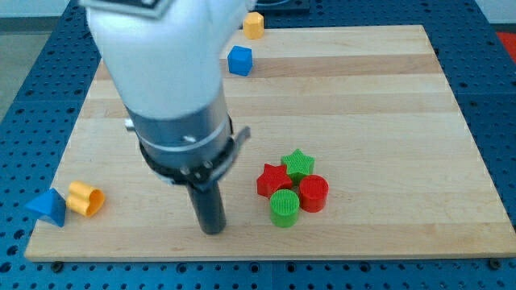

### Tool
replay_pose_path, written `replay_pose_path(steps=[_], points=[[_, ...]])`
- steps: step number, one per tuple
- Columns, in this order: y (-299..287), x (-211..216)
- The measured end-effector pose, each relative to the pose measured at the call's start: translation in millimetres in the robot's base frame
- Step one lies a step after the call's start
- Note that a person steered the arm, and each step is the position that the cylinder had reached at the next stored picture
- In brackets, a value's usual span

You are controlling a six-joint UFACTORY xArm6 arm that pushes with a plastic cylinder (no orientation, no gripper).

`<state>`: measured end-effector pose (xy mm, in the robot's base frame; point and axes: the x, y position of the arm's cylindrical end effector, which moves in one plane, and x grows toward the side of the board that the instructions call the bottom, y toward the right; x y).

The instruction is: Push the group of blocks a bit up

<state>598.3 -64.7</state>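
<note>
A tight group of blocks lies right of the board's middle, toward the view's bottom: a green star, a red star, a red cylinder and a green cylinder, all touching. My tip rests on the board to the left of the group, slightly lower than the green cylinder, apart from it by a clear gap. The arm's white and grey body rises above it toward the view's top left.
A blue cube and an orange block sit at the board's top edge. A yellow block lies at the board's lower left edge, a blue triangular block beside it, on the wooden board's edge.
</note>
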Motion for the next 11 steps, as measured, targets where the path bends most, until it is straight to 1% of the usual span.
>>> replay_pose_path(steps=[1,2,4,6,10,11], points=[[19.7,20.4],[26.7,20.7],[91.9,17.9],[85.4,-6.9],[83.1,-80.5],[54.9,-75.2]])
